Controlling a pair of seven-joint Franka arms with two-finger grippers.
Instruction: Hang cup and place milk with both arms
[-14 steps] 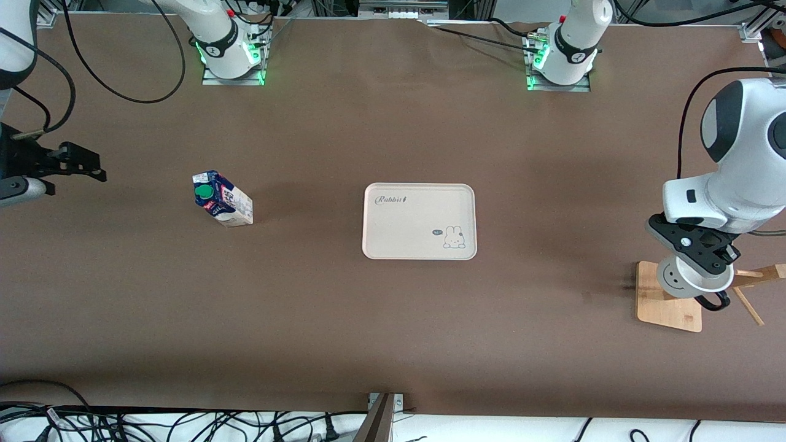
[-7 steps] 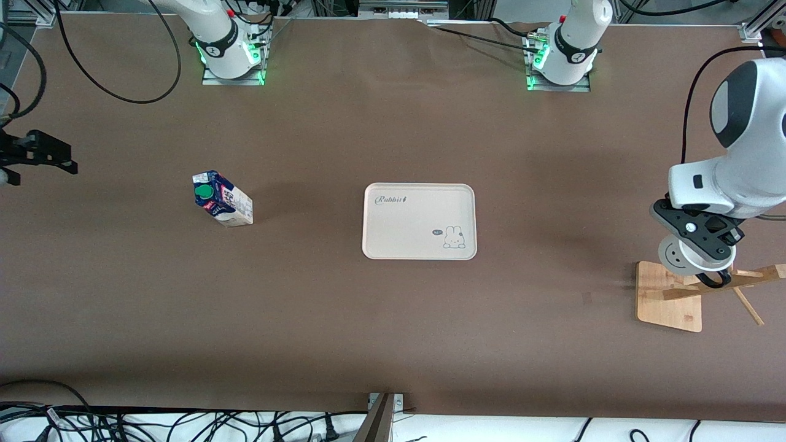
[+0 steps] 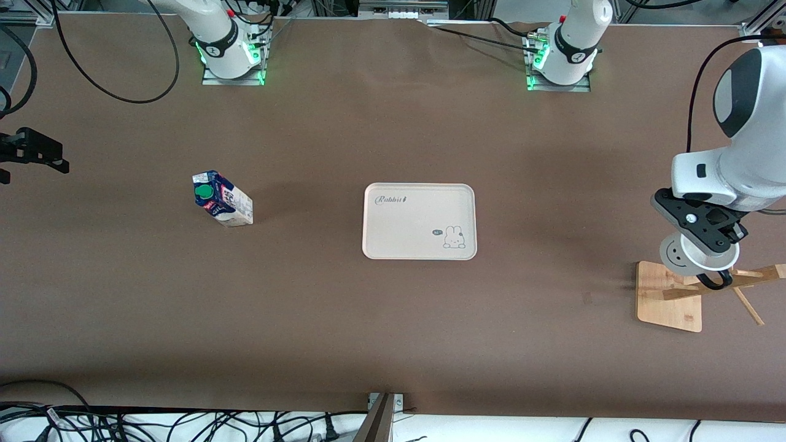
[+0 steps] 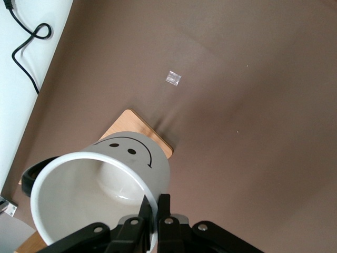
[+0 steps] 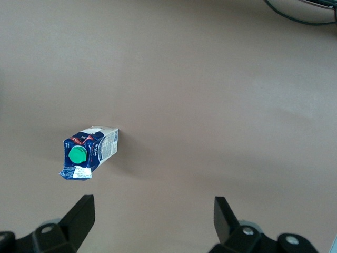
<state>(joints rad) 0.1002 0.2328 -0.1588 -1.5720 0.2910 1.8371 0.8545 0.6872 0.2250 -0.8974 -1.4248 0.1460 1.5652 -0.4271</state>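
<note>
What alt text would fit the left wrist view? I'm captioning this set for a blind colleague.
The left gripper is shut on the rim of the cup, a white mug with a black smiley face, held over the wooden rack base on the brown table. The cup's black handle shows at one side.
</note>
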